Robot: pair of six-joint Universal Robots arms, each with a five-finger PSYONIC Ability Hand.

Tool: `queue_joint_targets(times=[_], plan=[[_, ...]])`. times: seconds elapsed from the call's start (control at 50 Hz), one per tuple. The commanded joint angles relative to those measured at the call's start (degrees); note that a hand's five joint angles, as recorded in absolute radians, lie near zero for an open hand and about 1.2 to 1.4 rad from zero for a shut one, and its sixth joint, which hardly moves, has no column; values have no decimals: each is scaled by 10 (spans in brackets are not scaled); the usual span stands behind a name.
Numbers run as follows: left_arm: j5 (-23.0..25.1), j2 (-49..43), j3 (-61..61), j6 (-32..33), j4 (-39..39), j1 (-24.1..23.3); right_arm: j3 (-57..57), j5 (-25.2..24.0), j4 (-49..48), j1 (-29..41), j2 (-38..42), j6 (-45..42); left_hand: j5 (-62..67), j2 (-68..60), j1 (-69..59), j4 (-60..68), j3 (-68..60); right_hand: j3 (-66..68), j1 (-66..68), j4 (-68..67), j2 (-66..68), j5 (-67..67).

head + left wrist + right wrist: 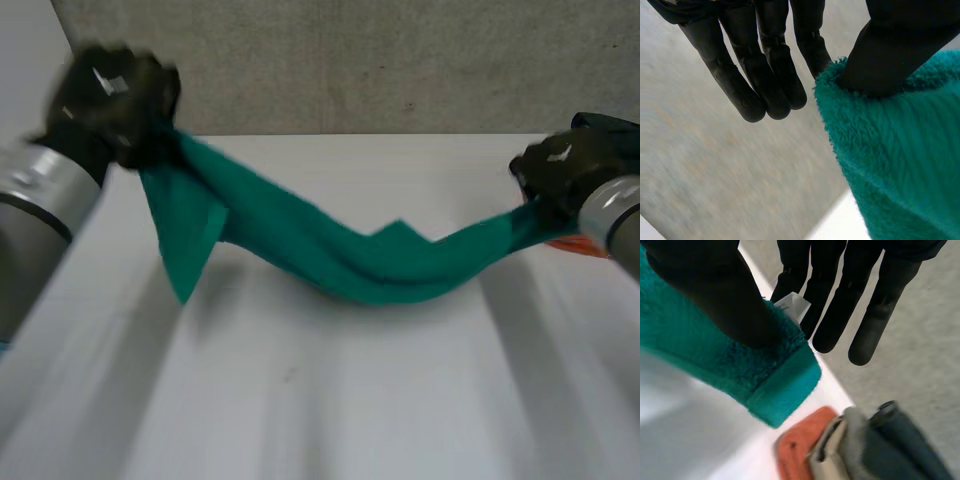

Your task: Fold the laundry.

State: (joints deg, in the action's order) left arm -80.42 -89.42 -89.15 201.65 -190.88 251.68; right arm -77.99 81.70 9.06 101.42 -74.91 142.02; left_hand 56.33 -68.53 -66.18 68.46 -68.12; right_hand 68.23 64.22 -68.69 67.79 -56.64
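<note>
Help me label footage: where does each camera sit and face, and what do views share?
Head view: behind the arms, looking down at the white table; both arms, left hand, right hand.
Left wrist view: left wrist, along the palm; own hand pinching the green towel.
Right wrist view: right wrist, along the palm; own hand pinching towel, folded cloths nearby.
Shared: the towel, all three.

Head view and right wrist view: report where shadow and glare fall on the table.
Head view: the green towel throws a faint shadow on the white table under its sagging middle. Right wrist view: the table is shaded grey beneath the towel and glaring white past its end.
</note>
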Motion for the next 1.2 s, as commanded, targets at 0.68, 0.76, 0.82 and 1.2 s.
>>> queue_joint_targets(times=[0.68, 0.76, 0.82, 1.2], plan=[[-60, -234, 51, 64, 122, -27, 57, 145, -75, 74, 195, 17, -370, 392, 368, -391, 388, 118, 158, -113, 122, -134], [-29, -204, -37, 78, 118, -44, 45, 137, -75, 67, 191, 10, -267, 289, 265, -288, 285, 118, 158, -113, 122, -134], [-21, -206, -69, 88, 113, -54, 37, 128, -75, 63, 189, 9, -252, 274, 250, -273, 270, 118, 158, -113, 122, -134], [-77, -312, -34, 162, 59, -53, -18, 107, -85, 60, 162, 11, -363, 385, 361, -384, 381, 118, 158, -113, 122, -134]])
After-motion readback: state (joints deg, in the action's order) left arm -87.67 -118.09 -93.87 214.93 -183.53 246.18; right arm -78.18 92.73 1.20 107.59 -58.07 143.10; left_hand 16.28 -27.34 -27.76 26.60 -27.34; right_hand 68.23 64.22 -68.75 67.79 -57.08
